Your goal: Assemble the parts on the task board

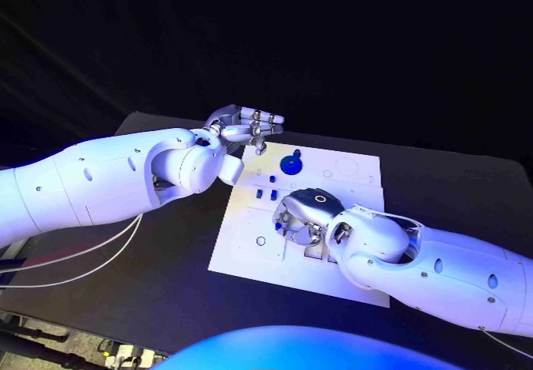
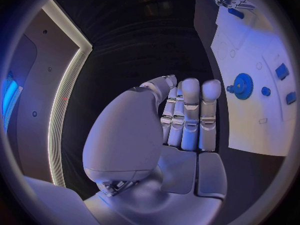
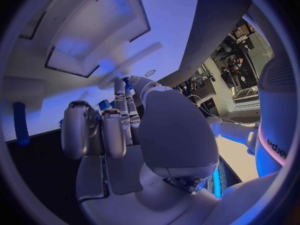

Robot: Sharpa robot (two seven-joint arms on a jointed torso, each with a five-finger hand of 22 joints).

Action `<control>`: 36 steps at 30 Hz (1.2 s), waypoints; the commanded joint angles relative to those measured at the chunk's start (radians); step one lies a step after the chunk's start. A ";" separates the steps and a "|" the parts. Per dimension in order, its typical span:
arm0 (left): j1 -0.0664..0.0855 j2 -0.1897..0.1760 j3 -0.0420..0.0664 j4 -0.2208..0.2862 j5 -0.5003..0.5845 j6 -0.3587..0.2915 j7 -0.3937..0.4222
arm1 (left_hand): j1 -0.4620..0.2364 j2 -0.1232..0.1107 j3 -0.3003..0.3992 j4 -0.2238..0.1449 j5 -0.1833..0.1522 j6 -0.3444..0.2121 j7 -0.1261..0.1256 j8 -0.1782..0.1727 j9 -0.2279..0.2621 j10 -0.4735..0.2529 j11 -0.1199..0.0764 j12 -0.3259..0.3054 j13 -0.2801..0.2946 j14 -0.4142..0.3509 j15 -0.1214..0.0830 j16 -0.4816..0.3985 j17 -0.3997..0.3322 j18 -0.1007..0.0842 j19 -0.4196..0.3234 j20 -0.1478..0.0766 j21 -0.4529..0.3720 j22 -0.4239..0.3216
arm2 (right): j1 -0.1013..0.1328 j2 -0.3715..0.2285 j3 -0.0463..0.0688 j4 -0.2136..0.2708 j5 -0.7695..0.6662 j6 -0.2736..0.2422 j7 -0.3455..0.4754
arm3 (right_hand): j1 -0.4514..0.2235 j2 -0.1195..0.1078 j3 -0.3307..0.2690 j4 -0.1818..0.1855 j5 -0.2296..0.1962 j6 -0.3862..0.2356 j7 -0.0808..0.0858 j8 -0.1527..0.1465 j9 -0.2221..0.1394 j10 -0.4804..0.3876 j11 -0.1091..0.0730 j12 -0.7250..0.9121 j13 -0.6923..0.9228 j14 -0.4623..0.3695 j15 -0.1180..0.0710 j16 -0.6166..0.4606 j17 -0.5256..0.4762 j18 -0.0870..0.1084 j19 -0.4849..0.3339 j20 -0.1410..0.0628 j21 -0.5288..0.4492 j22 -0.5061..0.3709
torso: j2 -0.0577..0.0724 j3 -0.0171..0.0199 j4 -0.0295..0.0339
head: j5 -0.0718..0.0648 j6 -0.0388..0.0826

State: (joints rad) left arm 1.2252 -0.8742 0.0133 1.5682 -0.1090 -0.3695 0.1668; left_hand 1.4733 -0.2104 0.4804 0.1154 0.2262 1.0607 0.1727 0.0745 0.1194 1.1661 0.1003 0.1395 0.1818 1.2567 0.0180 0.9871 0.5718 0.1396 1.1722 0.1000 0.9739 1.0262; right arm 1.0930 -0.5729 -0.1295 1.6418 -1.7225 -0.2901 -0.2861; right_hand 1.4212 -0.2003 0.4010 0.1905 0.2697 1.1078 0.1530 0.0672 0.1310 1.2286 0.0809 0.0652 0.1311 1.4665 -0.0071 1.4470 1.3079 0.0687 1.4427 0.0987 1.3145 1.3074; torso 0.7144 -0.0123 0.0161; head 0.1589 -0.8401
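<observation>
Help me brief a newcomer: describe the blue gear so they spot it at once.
Start at the white task board in the middle of the black table. Look to its far end, just beside the left hand. The blue gear is round and toothed, larger than the small blue pieces nearby.

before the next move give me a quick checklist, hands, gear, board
1. Left hand free: ok, fingers straight and together, nothing in it, above the task board's far left corner.
2. Right hand over the task board: ok, fingers curled down at its middle.
3. Right hand holding a part: cannot tell; a small blue piece shows at its fingertips.
4. Blue gear on the board: ok, at the far end, untouched.
5. Small blue parts on the board: ok, between gear and right hand.
</observation>
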 commanded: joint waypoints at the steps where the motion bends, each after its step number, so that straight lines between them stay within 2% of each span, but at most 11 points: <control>1: 0.001 0.002 0.001 0.001 0.005 0.016 0.000 | -0.002 0.005 0.001 -0.005 0.002 -0.006 0.003 -0.004 -0.001 -0.005 0.000 0.006 0.001 -0.008 -0.002 -0.005 -0.001 0.010 -0.004 0.003 -0.005 -0.002 | -0.002 -0.002 -0.002 -0.003 -0.017 -0.012 -0.020 | -0.024 -0.008 -0.016 0.001 -0.008 -0.031 0.009 -0.005 -0.006 -0.039 0.012 -0.004 -0.009 0.057 0.018 0.003 0.035 -0.007 -0.011 0.010 -0.019 0.127 | 0.000 -0.0001 0.0006 | -0.001 0.001; 5: 0.001 0.002 0.001 0.001 0.005 0.017 -0.001 | -0.002 0.005 0.001 -0.006 0.002 -0.008 0.004 -0.004 -0.002 -0.008 0.000 0.006 0.001 -0.008 -0.002 -0.005 -0.001 0.011 -0.005 0.003 -0.007 -0.003 | -0.002 -0.006 -0.002 0.000 -0.022 -0.045 -0.027 | -0.033 -0.013 -0.031 -0.001 -0.016 -0.061 0.020 -0.005 -0.014 -0.072 0.022 0.000 -0.015 0.053 0.027 -0.003 0.023 -0.002 -0.024 0.019 -0.046 0.115 | 0.000 0.0004 0.0003 | -0.002 0.002; 10: 0.001 0.002 0.001 0.000 0.005 0.019 -0.003 | -0.002 0.005 0.001 -0.006 0.002 -0.008 0.004 -0.004 -0.002 -0.009 0.001 0.006 0.001 -0.008 -0.001 -0.005 -0.001 0.011 -0.006 0.004 -0.007 -0.004 | -0.002 -0.027 -0.001 0.024 -0.025 -0.082 -0.030 | -0.034 -0.014 -0.041 -0.006 -0.016 -0.085 0.016 -0.006 -0.019 -0.083 0.022 0.006 -0.016 0.052 0.028 -0.005 0.020 0.001 -0.027 0.023 -0.054 0.112 | 0.000 0.0009 0.0000 | -0.004 0.004; 15: 0.001 0.001 0.001 0.000 0.005 0.021 -0.004 | -0.003 0.005 0.001 -0.006 0.002 -0.010 0.005 -0.005 -0.002 -0.010 0.001 0.006 0.001 -0.009 -0.001 -0.005 -0.003 0.011 -0.006 0.004 -0.009 -0.005 | 0.004 -0.076 0.003 0.074 -0.025 -0.087 -0.036 | -0.033 -0.015 -0.044 -0.007 -0.017 -0.084 0.013 -0.003 -0.019 -0.084 0.021 0.008 -0.016 0.051 0.027 -0.007 0.016 0.001 -0.027 0.023 -0.055 0.112 | 0.000 0.0002 -0.0005 | -0.009 0.008; 19: 0.001 -0.001 0.000 0.000 0.005 0.022 -0.004 | -0.003 0.005 0.001 -0.006 0.002 -0.010 0.005 -0.005 -0.002 -0.010 0.001 0.006 0.001 -0.009 -0.001 -0.005 -0.003 0.011 -0.006 0.004 -0.009 -0.005 | 0.030 -0.146 0.013 0.128 -0.019 -0.066 -0.044 | -0.032 -0.013 -0.048 -0.010 -0.017 -0.073 0.009 0.003 -0.017 -0.084 0.018 0.012 -0.015 0.051 0.025 -0.007 0.014 0.001 -0.025 0.023 -0.054 0.113 | 0.000 0.0001 -0.0008 | -0.023 0.016; 21: 0.001 -0.002 0.000 0.000 0.005 0.022 -0.004 | -0.003 0.005 0.001 -0.006 0.002 -0.010 0.005 -0.005 -0.002 -0.010 0.001 0.006 0.001 -0.009 -0.001 -0.005 -0.003 0.011 -0.006 0.004 -0.009 -0.005 | 0.057 -0.193 0.017 0.147 -0.013 -0.036 -0.048 | -0.031 -0.015 -0.052 -0.012 -0.018 -0.068 0.005 0.005 -0.016 -0.088 0.017 0.013 -0.016 0.050 0.024 -0.008 0.012 0.001 -0.026 0.022 -0.056 0.112 | -0.001 -0.0004 -0.0025 | -0.033 0.020; 23: 0.001 -0.003 0.000 0.001 0.005 0.023 -0.003 | -0.003 0.005 0.001 -0.006 0.002 -0.010 0.005 -0.005 -0.002 -0.010 0.001 0.006 0.001 -0.009 -0.001 -0.005 -0.003 0.011 -0.006 0.004 -0.009 -0.005 | 0.080 -0.227 0.019 0.149 -0.011 -0.006 -0.052 | -0.034 -0.019 -0.061 -0.013 -0.021 -0.070 0.000 0.004 -0.017 -0.094 0.014 0.013 -0.017 0.050 0.022 -0.008 0.012 0.002 -0.027 0.021 -0.058 0.111 | -0.001 -0.0009 -0.0029 | -0.042 0.024; 26: 0.001 -0.004 0.000 0.000 0.005 0.023 -0.003 | -0.003 0.005 0.001 -0.006 0.002 -0.010 0.005 -0.005 -0.002 -0.010 0.001 0.006 0.001 -0.009 -0.001 -0.005 -0.003 0.011 -0.006 0.004 -0.009 -0.005 | 0.100 -0.264 0.021 0.142 -0.013 0.028 -0.056 | -0.044 -0.029 -0.099 -0.012 0.009 -0.073 -0.007 0.002 -0.018 -0.105 0.011 0.017 -0.020 0.051 0.019 -0.007 0.014 0.002 -0.026 0.018 -0.060 0.112 | -0.001 -0.0015 -0.0045 | -0.049 0.027; 30: 0.001 -0.003 -0.001 -0.002 0.005 0.024 -0.002 | -0.003 0.005 0.001 -0.006 0.002 -0.010 0.005 -0.005 -0.002 -0.010 0.001 0.006 0.001 -0.009 -0.001 -0.005 -0.003 0.011 -0.006 0.004 -0.009 -0.005 | 0.111 -0.287 0.022 0.126 -0.015 0.057 -0.055 | -0.042 -0.024 -0.155 -0.012 0.023 -0.077 -0.016 0.001 -0.020 -0.117 0.008 0.025 -0.021 0.051 0.017 -0.007 0.013 0.002 -0.025 0.015 -0.064 0.111 | -0.001 -0.0008 -0.0064 | -0.053 0.031; 36: 0.000 -0.003 -0.004 -0.003 0.005 0.026 -0.002 | -0.003 0.005 0.001 -0.006 0.002 -0.010 0.005 -0.005 -0.002 -0.010 0.001 0.006 0.001 -0.009 -0.001 -0.005 -0.003 0.011 -0.006 0.004 -0.009 -0.005 | 0.111 -0.289 0.021 0.109 -0.019 0.080 -0.050 | -0.034 -0.014 -0.183 -0.012 0.020 -0.075 -0.023 0.002 -0.020 -0.126 0.009 0.030 -0.022 0.051 0.017 -0.008 0.011 0.002 -0.025 0.015 -0.068 0.111 | -0.001 -0.0013 -0.0042 | -0.055 0.031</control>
State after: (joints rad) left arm 1.2247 -0.8785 0.0090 1.5639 -0.1087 -0.3626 0.1605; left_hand 1.4733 -0.2104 0.4804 0.1154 0.2262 1.0571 0.1763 0.0745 0.1183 1.1626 0.1038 0.1395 0.1815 1.2568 0.0180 0.9871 0.5701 0.1395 1.1722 0.1000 0.9702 1.0225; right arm 1.2052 -0.8630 -0.1085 1.7526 -1.7289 -0.2626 -0.3327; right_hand 1.3860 -0.2276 0.2234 0.1782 0.2887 1.0335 0.1380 0.0672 0.1123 1.1098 0.0908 0.0914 0.1100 1.4649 0.0127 1.4430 1.3076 0.0689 1.4180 0.1161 1.2517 1.3078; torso 0.7132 -0.0133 0.0109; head 0.1043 -0.8089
